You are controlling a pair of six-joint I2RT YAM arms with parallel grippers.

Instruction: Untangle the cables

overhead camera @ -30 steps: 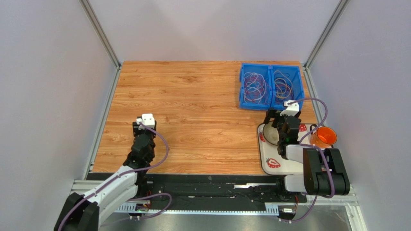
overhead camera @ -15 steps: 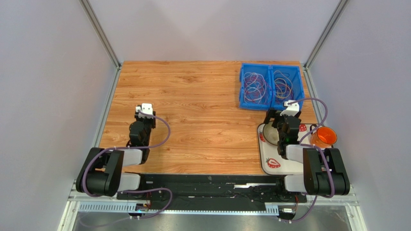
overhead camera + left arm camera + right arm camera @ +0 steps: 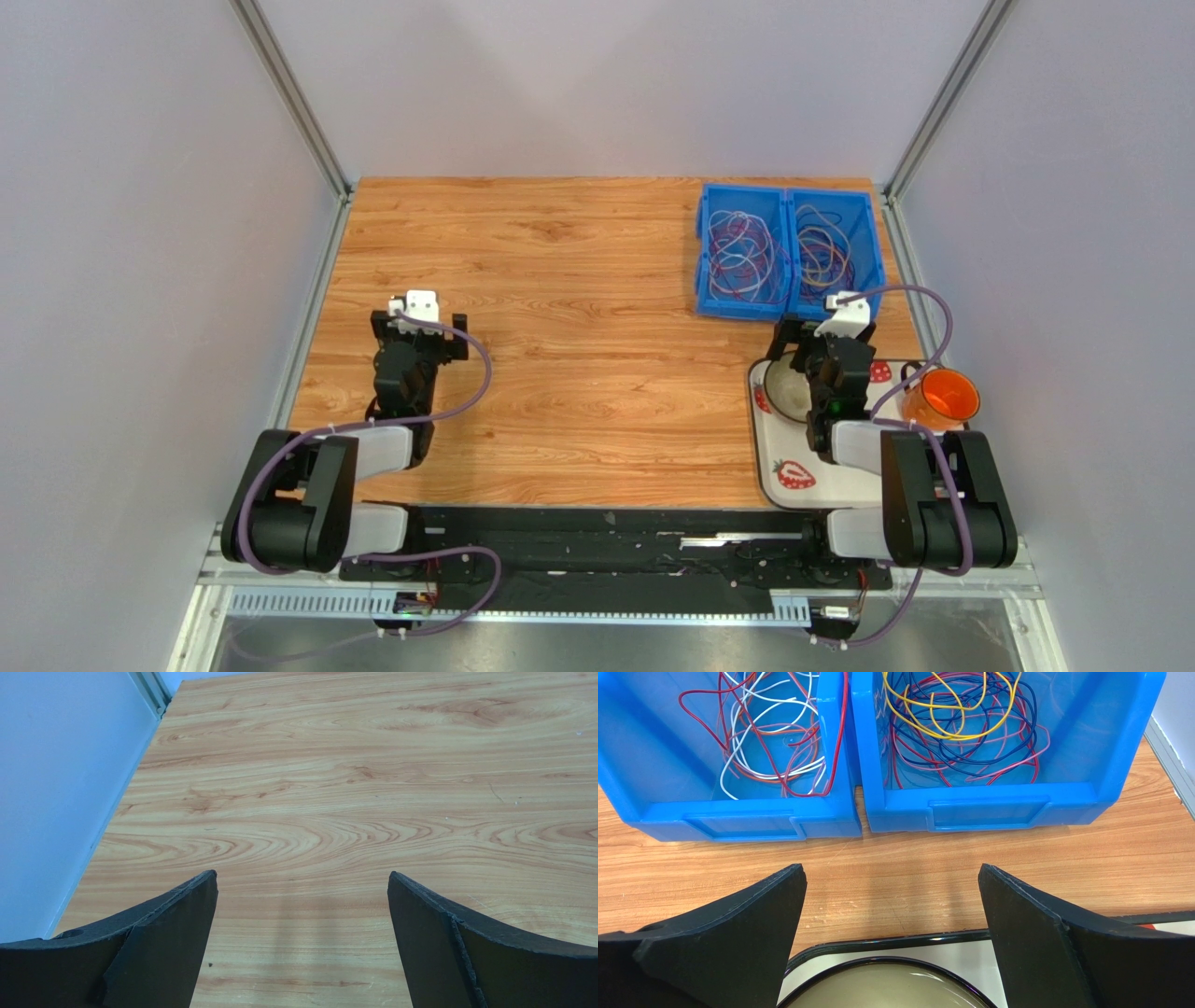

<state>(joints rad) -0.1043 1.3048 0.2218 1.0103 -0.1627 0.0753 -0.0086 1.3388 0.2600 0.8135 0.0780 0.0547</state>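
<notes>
Two loose tangles make up the cables [image 3: 777, 738]: red and white strands with a little orange lie in the left blue bin [image 3: 738, 822], and yellow, dark blue and red loops lie in the right blue bin [image 3: 990, 808]. The bins stand side by side, walls touching, at the far right corner of the wooden table [image 3: 561, 280]. My right claw [image 3: 892, 871] hovers just in front of the bins' near walls, its jaws spread wide with nothing between them, and it is not touching any wire. Beneath it sits a round, dark-rimmed bowl [image 3: 889, 990] on a white tray [image 3: 776, 445] printed with strawberries. An orange cup [image 3: 943, 399] stands at the tray's right side, though I cannot tell whether it rests on the tray or on the wood. My left claw [image 3: 302, 882] is well apart from all of this, low over bare wood near the table's left edge. Its jaws are likewise wide apart and empty, and the pale side wall [image 3: 56, 777] is close by on its left.
</notes>
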